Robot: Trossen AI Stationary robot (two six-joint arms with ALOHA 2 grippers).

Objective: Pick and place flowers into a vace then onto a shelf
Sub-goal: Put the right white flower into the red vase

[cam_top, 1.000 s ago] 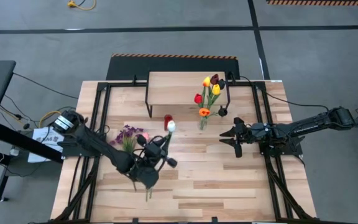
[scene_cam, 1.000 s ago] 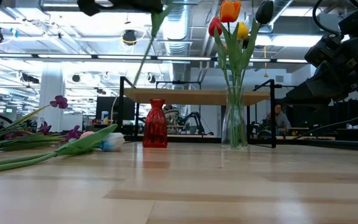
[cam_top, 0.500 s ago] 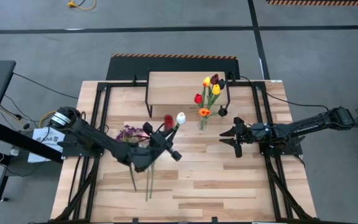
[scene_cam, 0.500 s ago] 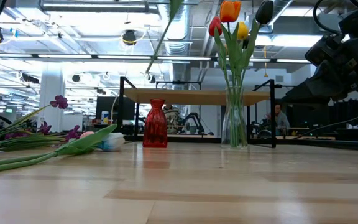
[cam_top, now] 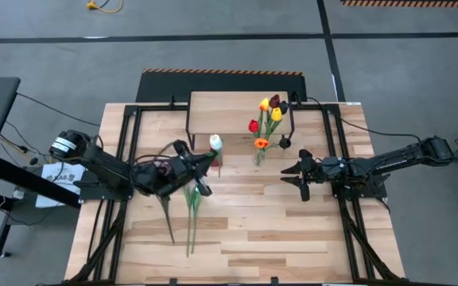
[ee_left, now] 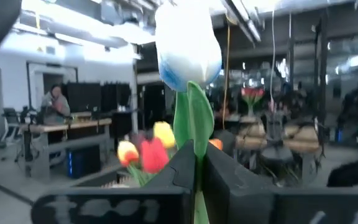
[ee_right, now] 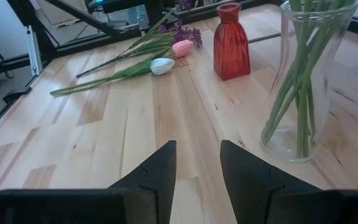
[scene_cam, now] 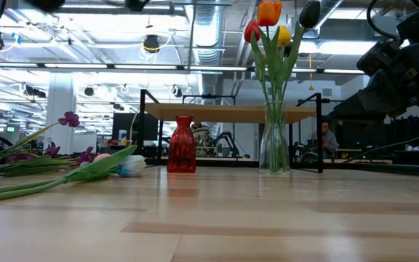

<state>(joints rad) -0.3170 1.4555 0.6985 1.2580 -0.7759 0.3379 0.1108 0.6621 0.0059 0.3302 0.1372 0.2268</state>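
My left gripper (cam_top: 201, 161) is raised over the table's left half, shut on a white tulip (cam_top: 215, 143) whose head (ee_left: 188, 46) stands beyond the fingertips. The glass vase (cam_top: 259, 155) with several tulips (scene_cam: 271, 25) stands in front of the shelf (cam_top: 237, 111). More flowers lie flat on the table at the left: purple sprigs (ee_right: 179, 31), a pink tulip (ee_right: 182, 48) and a white one (ee_right: 162, 65). My right gripper (ee_right: 197, 168) waits open to the right of the glass vase, with nothing between its fingers. My left gripper pinches the white tulip's green stem (ee_left: 194, 146) between its two fingers, a short way below the head, where a leaf wraps it. The fingers slant upward toward the table's far side. The flower is lifted clear, and its long stem (cam_top: 191, 230) trails back toward the near edge.
A small red vase (scene_cam: 182, 144) stands on the table left of the glass vase, right under the held tulip's head in the high view. The shelf's black legs (cam_top: 189, 131) stand behind both. Bare planks (cam_top: 277, 230) fill the table's near half.
My left gripper has risen and gone toward the table's far edge, tipping from pointing slightly down to pointing slightly up. It has stayed shut on the white tulip. The tulip's head has swung up toward the shelf, and its stem still hangs into the top of the low view.
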